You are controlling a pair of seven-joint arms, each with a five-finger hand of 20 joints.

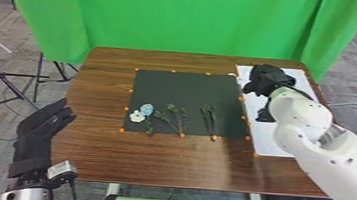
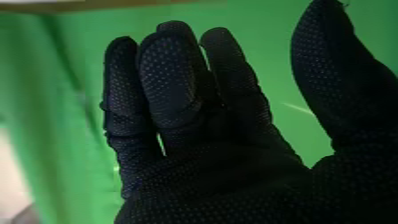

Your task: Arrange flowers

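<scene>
In the head view, my right hand (image 1: 267, 79) is over the back part of a white board at the table's right side. Its fingers look relaxed in the right wrist view, where the right hand (image 2: 213, 175) has its thumb apart and holds nothing. My left hand (image 1: 41, 127) is beside the table's left edge with straight fingers. A white flower (image 1: 137, 116) and a pale blue flower (image 1: 147, 109) lie at the black mat's front left. Green stems (image 1: 176, 115) lie right of them, and more thin green stems (image 1: 209, 119) lie farther right.
The black mat (image 1: 184, 88) has orange markers around its border. The white board (image 1: 273, 139) lies along its right side on the brown table (image 1: 171, 162). A green curtain (image 1: 197, 24) hangs behind, and a dark stand (image 1: 7, 75) is at the left.
</scene>
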